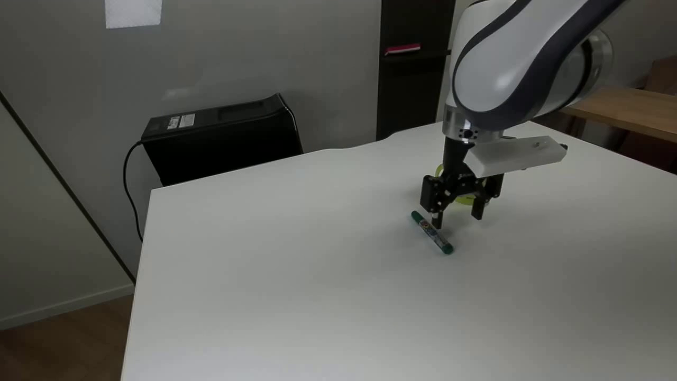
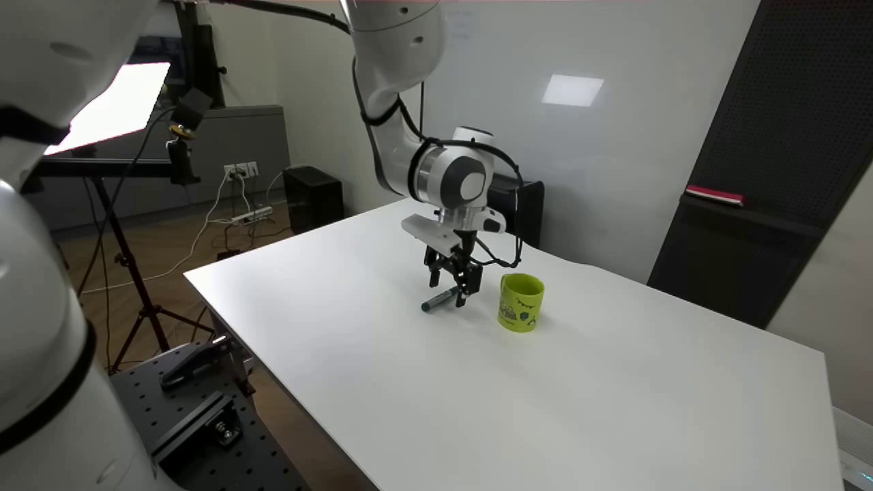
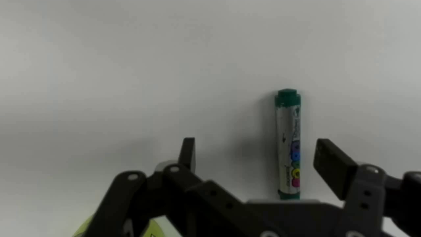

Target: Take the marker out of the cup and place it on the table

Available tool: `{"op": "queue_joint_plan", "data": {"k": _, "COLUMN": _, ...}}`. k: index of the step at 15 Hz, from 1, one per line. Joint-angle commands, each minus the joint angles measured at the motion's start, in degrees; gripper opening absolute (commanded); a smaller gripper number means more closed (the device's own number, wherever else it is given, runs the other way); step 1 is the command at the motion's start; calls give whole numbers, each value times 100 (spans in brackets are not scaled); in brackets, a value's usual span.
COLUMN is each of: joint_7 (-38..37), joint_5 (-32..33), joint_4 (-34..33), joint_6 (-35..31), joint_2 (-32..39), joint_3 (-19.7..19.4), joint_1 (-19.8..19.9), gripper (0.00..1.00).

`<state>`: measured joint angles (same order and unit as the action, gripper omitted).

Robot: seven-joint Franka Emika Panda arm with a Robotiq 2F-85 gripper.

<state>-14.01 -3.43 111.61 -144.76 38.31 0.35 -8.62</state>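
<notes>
Green and pale, the marker lies on the bench, outside the upright cup; the fingers stand apart, not gripping it. Placing looks finished, so the next move probably calls for a straight rise, clear of both

In both exterior views, a black casing and a black cabinet are seen beyond the wavy edge of the white table; a red-and-white object is set on the cabinet's ledge. In an exterior view, a wooden table is shown past the right edge. Beyond the left corner, in an exterior view, are seen a tripod, a power strip laid on the floor and a black box.
</notes>
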Motion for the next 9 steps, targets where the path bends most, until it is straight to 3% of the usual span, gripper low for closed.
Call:
{"op": "queue_joint_plan", "data": {"k": 1, "joint_7": 21, "joint_5": -66, "joint_4": -194, "joint_6": 305, "joint_2": -238, "joint_3": 22, "joint_1": 110, "gripper": 100}}
{"op": "queue_joint_plan", "data": {"k": 5, "joint_7": 184, "joint_5": -221, "joint_4": -288, "joint_6": 618, "joint_2": -457, "joint_3": 166, "joint_1": 272, "gripper": 100}}
{"op": "queue_joint_plan", "data": {"k": 6, "joint_7": 655, "joint_5": -397, "joint_4": -333, "joint_6": 1062, "joint_2": -514, "joint_3": 393, "joint_1": 494, "gripper": 100}}
{"op": "queue_joint_plan", "data": {"k": 7, "joint_7": 220, "joint_5": -165, "joint_4": -268, "joint_6": 581, "joint_2": -362, "joint_3": 123, "joint_1": 210, "gripper": 100}}
{"op": "queue_joint_plan", "data": {"k": 9, "joint_7": 506, "joint_5": -297, "joint_4": -296, "joint_6": 889, "joint_2": -449, "joint_3": 266, "joint_1": 348, "gripper": 100}}
